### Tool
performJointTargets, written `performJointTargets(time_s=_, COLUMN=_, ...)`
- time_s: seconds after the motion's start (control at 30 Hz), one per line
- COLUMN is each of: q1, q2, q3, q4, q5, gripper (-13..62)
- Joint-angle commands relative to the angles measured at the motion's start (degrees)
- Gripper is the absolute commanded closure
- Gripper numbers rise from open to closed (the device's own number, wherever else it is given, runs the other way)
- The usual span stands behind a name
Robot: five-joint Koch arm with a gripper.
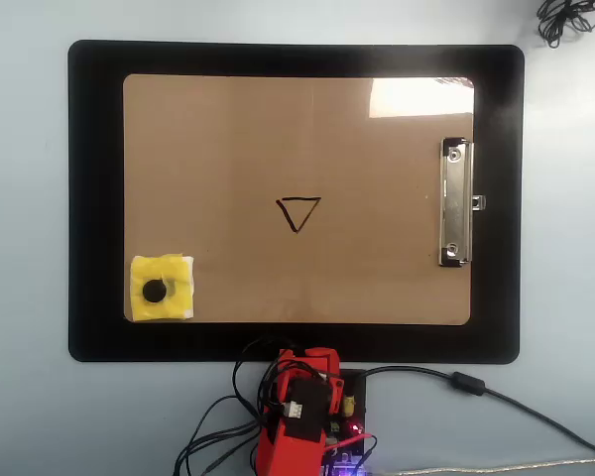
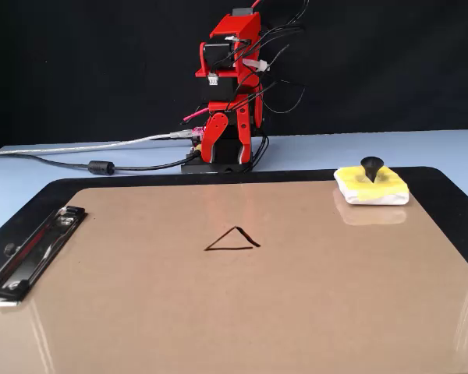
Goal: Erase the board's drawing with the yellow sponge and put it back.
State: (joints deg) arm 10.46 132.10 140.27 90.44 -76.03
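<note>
At the near edge, overhead view: I see my arm (image 1: 296,416) folded up on its base, just off the black mat (image 1: 94,198) and clear of everything.
Gripper: I cannot tell whether the jaws are parted or closed; in the fixed view, though, it hangs down in front of the base and its red fingers show. It holds nothing that I can see.
Sponge: the sponge (image 1: 161,289) sits flat on the near left corner of the board (image 1: 228,149) in the overhead view, black knob (image 1: 155,292) up.
Drawing: the triangle (image 1: 298,213) lies near the board's middle, untouched.
Key relation: from the arm, the sponge lies forward and to the left in the overhead view, closer than the triangle; the triangle is straight ahead and farther out. In the fixed view the sponge (image 2: 371,185) shows on the right instead, with the triangle (image 2: 234,240) left of it and nearer the camera.
Board axis: long side runs left to right across the arm, clip (image 1: 455,202) at the right end overhead.
Count: one arm, one sponge, one triangle, one board, one clip, one mat.
Judged step: reach for the sponge's knob; nothing erased yet.
</note>
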Motion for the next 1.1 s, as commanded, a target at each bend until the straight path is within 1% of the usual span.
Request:
performJointTargets(time_s=0.0, q1=1.0, q2=2.5, q3=1.0, q4=3.4, q5=-0.2, gripper=15.3)
performJointTargets(time_s=0.37, q1=0.9, q2=2.6, q3=-0.4, q4=3.9, q5=-0.4, gripper=15.5)
performJointTargets(time_s=0.47, q1=0.4, q2=2.5, q3=-12.4, q4=3.6, q5=-0.4, gripper=15.8)
performJointTargets(time_s=0.53, q1=-2.4, q2=2.1, q3=-19.6, q4=3.3, q5=-0.6, gripper=15.9)
performJointTargets(time_s=0.57, q1=-5.4, q2=1.7, q3=-21.9, q4=3.0, q5=-0.7, gripper=15.9)
performJointTargets(time_s=0.63, q1=-15.0, q2=1.6, q3=-25.0, q4=0.1, q5=-1.8, gripper=15.9)
performJointTargets(time_s=0.7, q1=-27.6, q2=1.8, q3=-25.2, q4=-6.3, q5=-7.6, gripper=15.9)
performJointTargets(time_s=0.83, q1=-49.5, q2=1.1, q3=-24.9, q4=-21.4, q5=-25.7, gripper=15.9)
performJointTargets(time_s=0.9, q1=-57.9, q2=-1.0, q3=-24.3, q4=-31.8, q5=-29.4, gripper=15.9)
performJointTargets(time_s=1.0, q1=-66.3, q2=-5.1, q3=-19.5, q4=-48.9, q5=-30.8, gripper=15.9)
performJointTargets(time_s=1.07, q1=-67.3, q2=-6.2, q3=-15.7, q4=-57.9, q5=-30.1, gripper=15.9)
